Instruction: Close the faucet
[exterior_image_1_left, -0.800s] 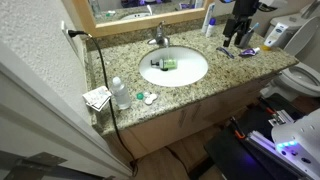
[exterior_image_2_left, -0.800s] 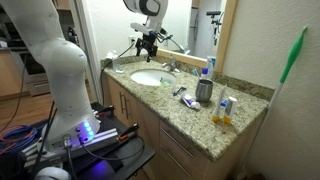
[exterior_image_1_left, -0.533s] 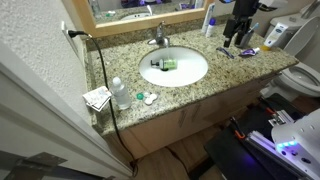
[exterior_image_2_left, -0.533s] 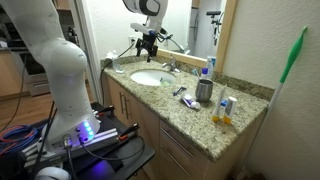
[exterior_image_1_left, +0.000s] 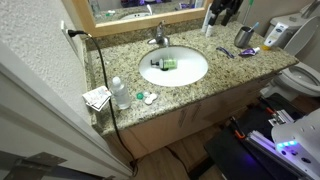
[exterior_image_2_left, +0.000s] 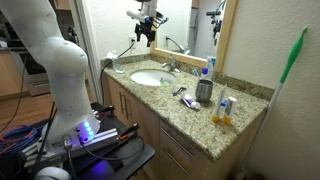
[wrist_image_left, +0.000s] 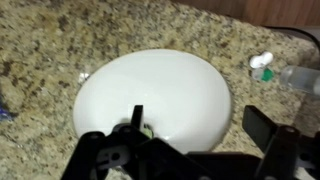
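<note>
The faucet (exterior_image_1_left: 158, 38) is a small shiny metal tap at the back rim of the white basin (exterior_image_1_left: 195, 72); it also shows in an exterior view (exterior_image_2_left: 172, 66). My gripper (exterior_image_1_left: 222, 10) hangs high near the mirror, well above the counter and apart from the faucet. It also shows above the basin's far side in an exterior view (exterior_image_2_left: 145, 24). In the wrist view the gripper (wrist_image_left: 197, 125) is open and empty, its two black fingers spread over the basin (wrist_image_left: 160, 85). The faucet is out of the wrist view.
A green and white item (exterior_image_1_left: 163, 63) lies in the basin. A metal cup (exterior_image_1_left: 243, 37), a blue-capped bottle (exterior_image_1_left: 209, 25) and small toiletries stand on the granite counter (exterior_image_1_left: 120, 55). A clear bottle (exterior_image_1_left: 120, 92) and a black cable (exterior_image_1_left: 101, 75) are at the other end.
My gripper has risen from high above the basin and moved toward the mirror. The things on the counter have not moved.
</note>
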